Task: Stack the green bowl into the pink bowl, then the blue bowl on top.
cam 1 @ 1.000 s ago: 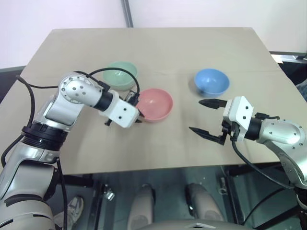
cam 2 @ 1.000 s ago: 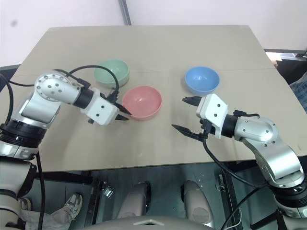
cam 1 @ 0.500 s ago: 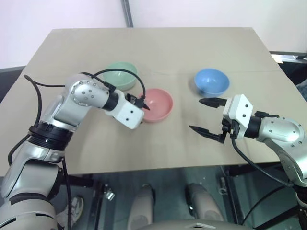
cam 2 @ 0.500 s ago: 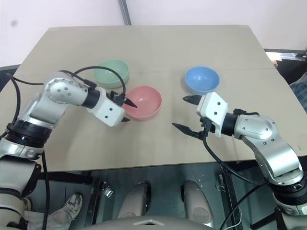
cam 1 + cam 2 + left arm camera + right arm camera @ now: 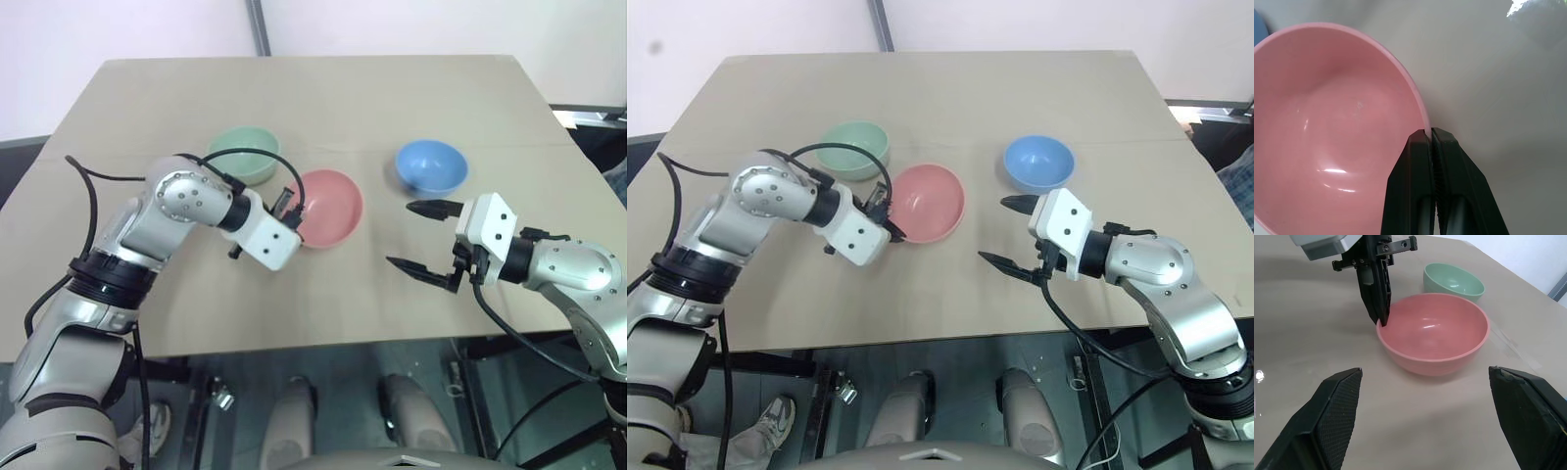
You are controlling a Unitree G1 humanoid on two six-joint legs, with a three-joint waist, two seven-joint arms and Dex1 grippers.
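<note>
The pink bowl [image 5: 331, 204] sits at the table's middle. My left gripper [image 5: 292, 206] is shut on its near-left rim, and the left wrist view shows the rim pinched between the fingertips [image 5: 1422, 139]. Just behind and to the left stands the green bowl [image 5: 245, 155], empty and upright. Further right lies the blue bowl [image 5: 431, 164], also empty. My right gripper [image 5: 399, 235] hovers open in front of the blue bowl and right of the pink one, holding nothing.
The tan table [image 5: 323, 98] has free room behind the bowls and along its front edge. A black cable [image 5: 240, 157] loops from my left arm over the green bowl. A taped seam [image 5: 549, 147] crosses the right side.
My left gripper swung from beside the pink bowl onto its rim and closed there. The pink bowl has shifted slightly to the right. The right arm has not moved.
</note>
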